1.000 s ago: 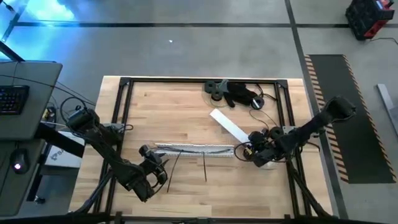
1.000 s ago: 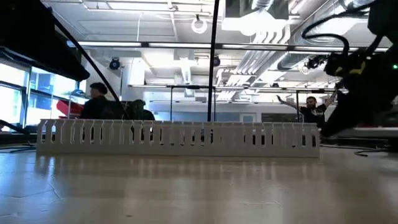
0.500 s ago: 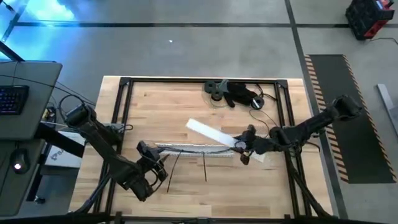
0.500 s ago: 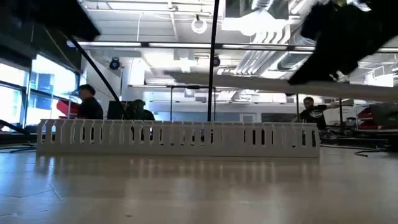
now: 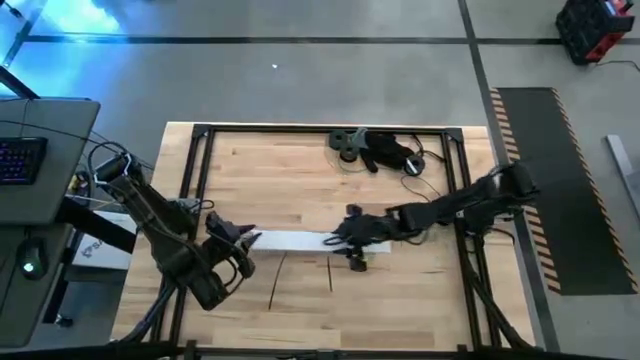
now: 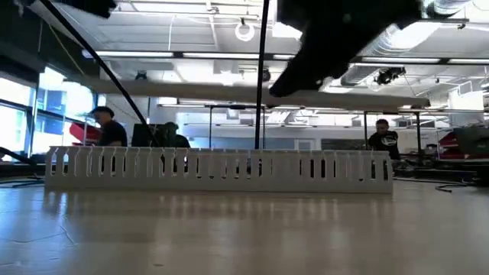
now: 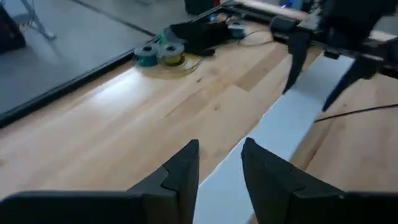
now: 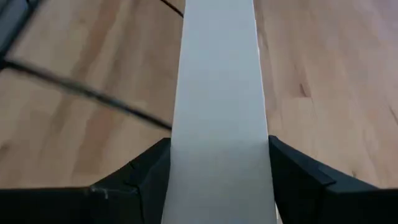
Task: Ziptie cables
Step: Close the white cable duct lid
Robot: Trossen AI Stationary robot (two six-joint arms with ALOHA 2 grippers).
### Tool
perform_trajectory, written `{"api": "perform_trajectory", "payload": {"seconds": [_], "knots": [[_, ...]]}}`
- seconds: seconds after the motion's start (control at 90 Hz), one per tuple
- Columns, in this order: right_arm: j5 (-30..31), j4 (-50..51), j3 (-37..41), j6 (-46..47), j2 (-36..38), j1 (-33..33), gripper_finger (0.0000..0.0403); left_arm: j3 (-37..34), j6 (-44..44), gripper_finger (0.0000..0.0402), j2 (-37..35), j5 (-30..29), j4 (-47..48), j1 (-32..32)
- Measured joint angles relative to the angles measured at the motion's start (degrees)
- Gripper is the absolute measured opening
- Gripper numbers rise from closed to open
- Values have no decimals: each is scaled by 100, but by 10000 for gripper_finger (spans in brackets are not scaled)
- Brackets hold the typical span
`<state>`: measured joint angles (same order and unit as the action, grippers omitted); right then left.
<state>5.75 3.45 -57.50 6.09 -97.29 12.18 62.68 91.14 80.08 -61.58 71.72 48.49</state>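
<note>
I see a grey concrete floor [image 5: 300, 80] around the wooden counter [image 5: 280, 170], blue light in the frame's upper left, a striped dark mat [image 5: 560, 190] at right. Beyond, ceiling ducts [image 6: 321, 69], bright windows [image 6: 15, 114] at left, people [image 6: 107, 130] standing.

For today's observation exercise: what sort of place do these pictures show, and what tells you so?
Probably an industrial robotics lab or workshop: a pale wooden butcher-block workbench in a black metal frame, exposed silver ceiling ducts, and black-and-yellow hazard-striped floor matting.

The right arm reaches far across toward the middle, its gripper [image 5: 352, 237] clamped. The left gripper [image 5: 243, 238] sits opposite, fingers [image 7: 180, 171] parted.
</note>
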Motion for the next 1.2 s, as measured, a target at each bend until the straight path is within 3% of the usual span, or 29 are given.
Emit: {"api": "perform_trajectory", "payload": {"seconds": [0.233,0.511,0.733,0.911,1.2], "knots": [[7,366,-730,-14,-779,-257,203,-1195,692,5,-477,606,-393,-141],[-579,397,-747,91,-857,-548,203,-2390,329,1,-894,909,-1978,-301],[-949,189,-747,284,-857,-594,203,-2535,-130,0,-1037,767,-2482,-310],[-944,235,-747,356,-876,-581,203,-2585,-282,0,-1037,979,-2640,-310],[-752,273,-747,414,-1038,-570,203,-3311,-298,0,-1035,1009,-3844,-310]]}}
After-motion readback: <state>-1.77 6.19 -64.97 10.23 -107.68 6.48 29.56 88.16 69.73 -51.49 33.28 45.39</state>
